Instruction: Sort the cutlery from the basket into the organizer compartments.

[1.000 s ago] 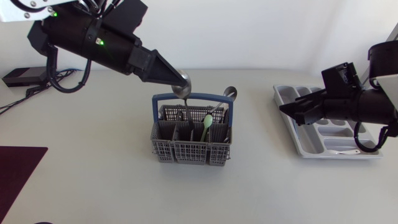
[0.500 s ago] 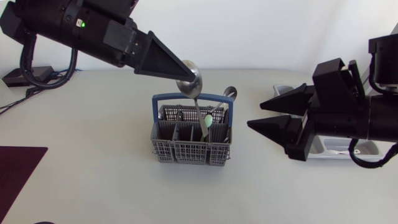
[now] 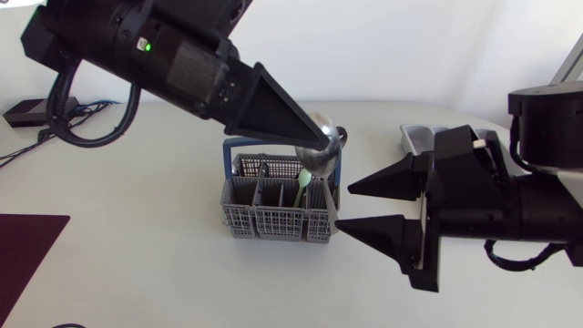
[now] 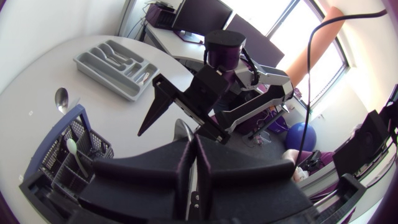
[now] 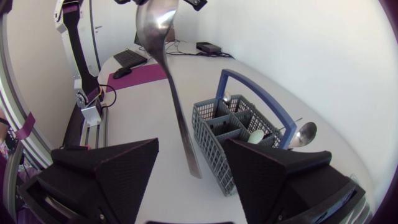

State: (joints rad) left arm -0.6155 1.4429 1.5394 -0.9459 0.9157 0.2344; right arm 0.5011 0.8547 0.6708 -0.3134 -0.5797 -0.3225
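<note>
My left gripper [image 3: 325,146] [image 4: 194,142] is shut on the bowl end of a large steel spoon [image 3: 318,126] [image 5: 166,74]. The spoon hangs handle down above the right end of the grey cutlery basket [image 3: 273,211] [image 5: 231,127] [image 4: 62,163] with its blue handle. My right gripper [image 3: 345,208] [image 5: 191,147] stands open just right of the basket, and the spoon's handle hangs in front of its gap without touching. A green spoon [image 3: 303,178] [image 5: 255,135] and another steel spoon [image 3: 338,137] [image 5: 305,132] stand in the basket. The grey organizer [image 3: 414,137] [image 4: 115,62] lies at the right, mostly hidden behind my right arm.
A dark purple mat [image 3: 27,244] lies at the table's left front edge. A black box [image 3: 25,111] with cables sits at the far left. Both arms hang over the middle of the table.
My left gripper has lifted the large spoon out of the basket and carried it right. My right arm has swung from the organizer toward the basket, its gripper still open.
</note>
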